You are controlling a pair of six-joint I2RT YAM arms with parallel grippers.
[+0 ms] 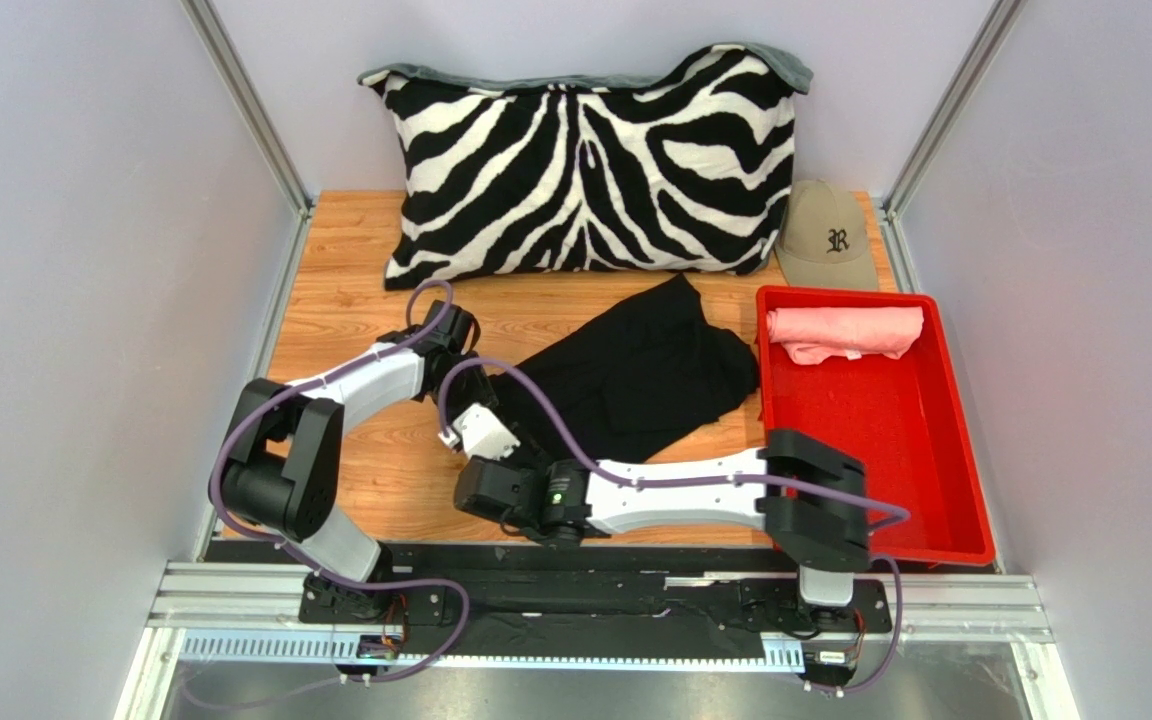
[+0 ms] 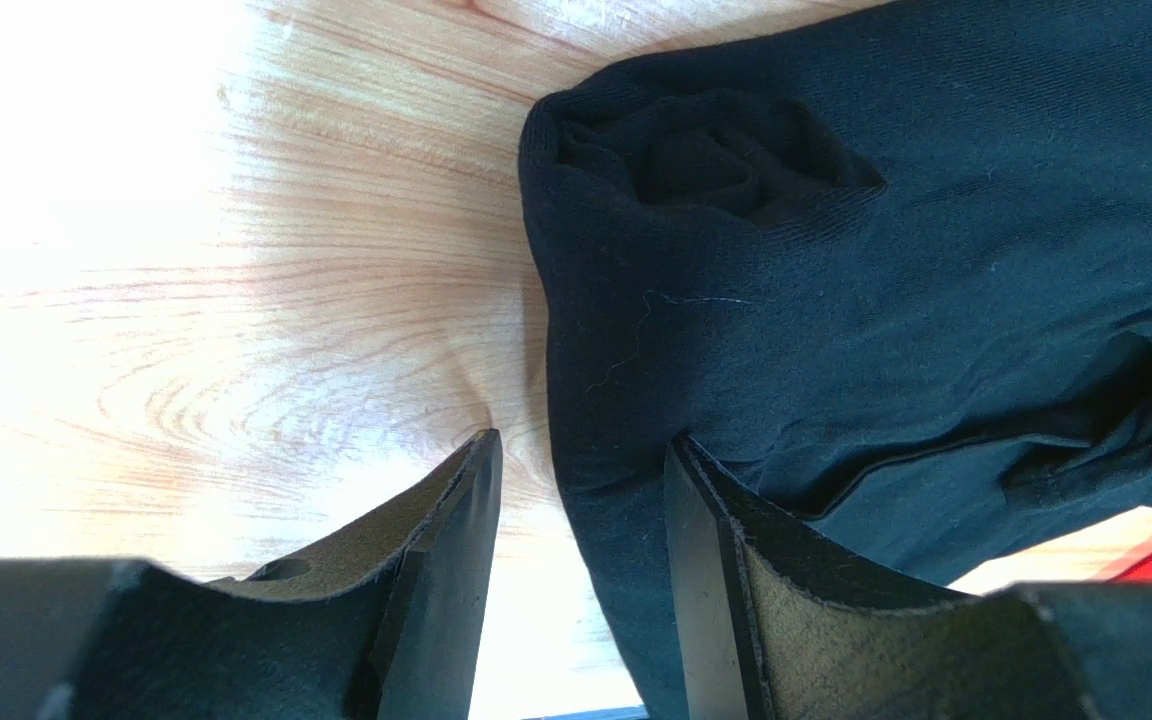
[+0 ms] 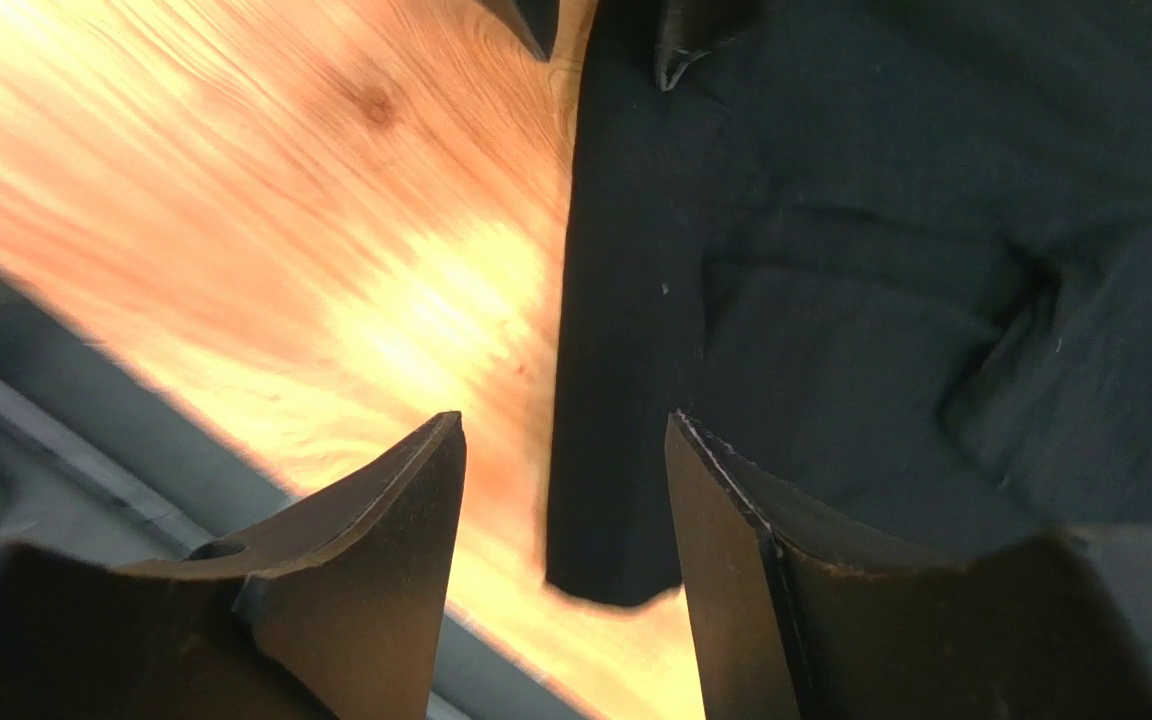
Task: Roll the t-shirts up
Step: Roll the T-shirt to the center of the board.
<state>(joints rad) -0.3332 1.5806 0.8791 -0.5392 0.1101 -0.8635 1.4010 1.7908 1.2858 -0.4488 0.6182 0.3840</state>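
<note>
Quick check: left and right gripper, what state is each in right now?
Left gripper: open, jaws apart over the black t-shirt edge, nothing held.
Right gripper: open, over the same shirt's edge, nothing held.

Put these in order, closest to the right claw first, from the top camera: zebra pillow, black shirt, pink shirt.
1. black t-shirt, right at the right gripper.
2. zebra pillow, at the back.
3. pink t-shirt, in the red tray, far right.

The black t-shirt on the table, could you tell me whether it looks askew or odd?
The black t-shirt lies rumpled and diagonal on the table, neither flat nor rolled, while the pink t-shirt sits rolled in the red tray.
</note>
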